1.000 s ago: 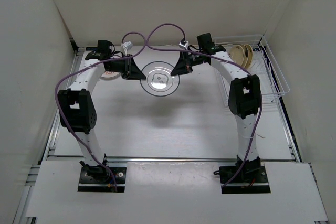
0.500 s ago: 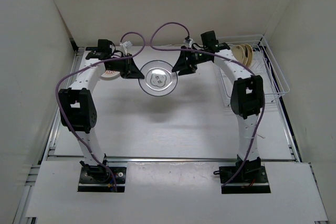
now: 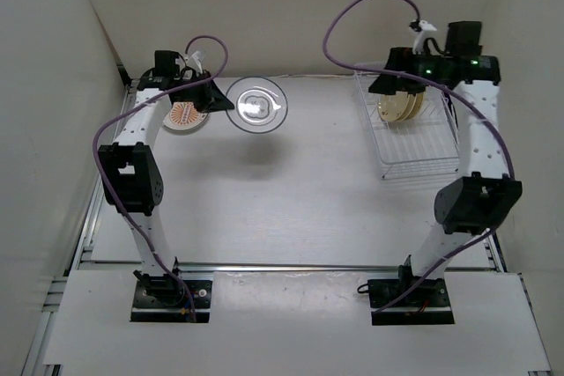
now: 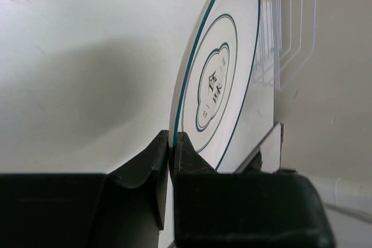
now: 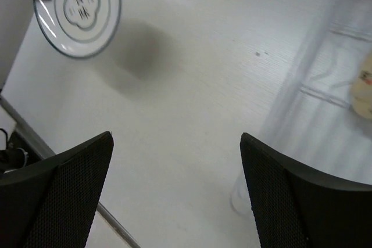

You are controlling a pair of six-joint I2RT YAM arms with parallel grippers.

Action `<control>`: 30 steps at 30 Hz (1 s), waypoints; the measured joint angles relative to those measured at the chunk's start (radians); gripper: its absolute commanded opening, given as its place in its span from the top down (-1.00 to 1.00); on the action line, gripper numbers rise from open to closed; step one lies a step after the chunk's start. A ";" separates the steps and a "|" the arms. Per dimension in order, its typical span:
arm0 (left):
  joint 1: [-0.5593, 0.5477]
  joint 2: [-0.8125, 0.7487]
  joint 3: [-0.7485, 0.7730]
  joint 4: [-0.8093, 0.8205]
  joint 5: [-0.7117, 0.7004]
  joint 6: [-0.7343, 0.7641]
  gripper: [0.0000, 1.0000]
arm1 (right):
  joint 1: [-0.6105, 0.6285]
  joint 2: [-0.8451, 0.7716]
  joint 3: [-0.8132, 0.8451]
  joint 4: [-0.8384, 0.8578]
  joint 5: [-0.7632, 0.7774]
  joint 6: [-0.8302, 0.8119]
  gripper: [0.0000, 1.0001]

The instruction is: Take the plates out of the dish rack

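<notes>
Where the left gripper [image 4: 170, 140] meets the ring-patterned plate [image 4: 224, 74], you see its two fingers pressed together on the plate's near rim, with only the thin edge between them. The plate hangs in the air above the table [image 3: 291, 191], well to the left of the dish rack [image 3: 423, 143], roughly level, with its patterned face turned up toward the overhead camera. Farther left of the rack, partly under the left arm, the sunburst plate [image 3: 183, 115] lies flat on the table. Your right gripper [image 5: 176, 137] hovers over the rack's far left corner, its fingers spread wide with nothing between them. Inside the rack, toward its far end, three tan plates [image 3: 398, 105] stand on edge, side by side, partly hidden beneath the right gripper.
</notes>
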 measured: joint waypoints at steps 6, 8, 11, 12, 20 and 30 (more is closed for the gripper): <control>0.106 0.104 0.084 0.056 -0.016 -0.092 0.80 | -0.215 -0.100 -0.005 -0.198 0.049 -0.179 -0.85; 0.146 0.140 0.102 0.080 -0.008 -0.128 0.80 | -0.283 -0.113 -0.020 -0.233 0.068 -0.211 -0.87; 0.213 0.202 0.136 0.114 0.011 -0.184 0.80 | -0.377 -0.140 -0.051 -0.285 0.103 -0.263 -0.90; 0.236 0.220 0.150 0.124 0.017 -0.201 0.80 | -0.398 -0.156 -0.071 -0.297 0.117 -0.282 -0.90; 0.408 0.336 0.215 0.212 0.035 -0.294 0.80 | -0.444 -0.291 -0.135 -0.421 0.208 -0.417 -0.93; 0.462 0.452 0.218 0.232 0.035 -0.288 0.80 | -0.449 -0.296 -0.164 -0.439 0.232 -0.435 -0.93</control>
